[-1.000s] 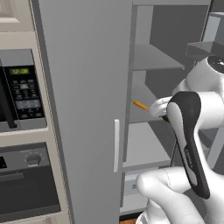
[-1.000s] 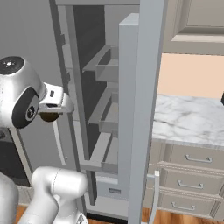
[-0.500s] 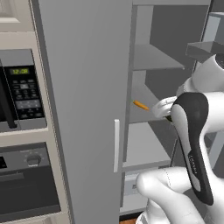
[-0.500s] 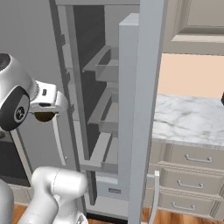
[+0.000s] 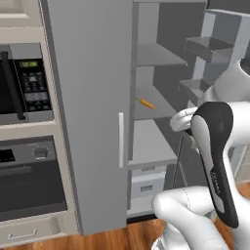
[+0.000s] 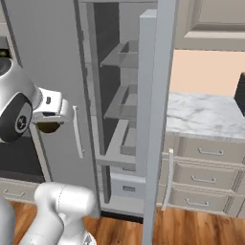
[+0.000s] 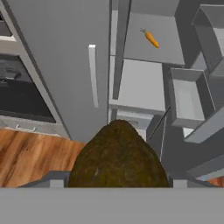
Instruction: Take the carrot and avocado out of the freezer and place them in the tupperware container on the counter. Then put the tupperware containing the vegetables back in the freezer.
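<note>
Holding the avocado [image 7: 117,155] clamped between its jaws, the gripper [image 6: 48,125] hangs outside the open freezer [image 5: 93,97]. Off to the gripper's right sits the worktop [image 6: 206,115]; behind it on a freezer shelf lies the carrot [image 5: 146,103]. No tupperware spotted.

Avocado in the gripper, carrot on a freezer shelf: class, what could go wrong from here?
1. The avocado is round and the gripper holds it wide; it might slip out over the wood floor on the way to the counter.
2. The open freezer door stands between the arm and the counter; a swing could clip it.
3. The carrot lies on its shelf and needs another trip.
</note>
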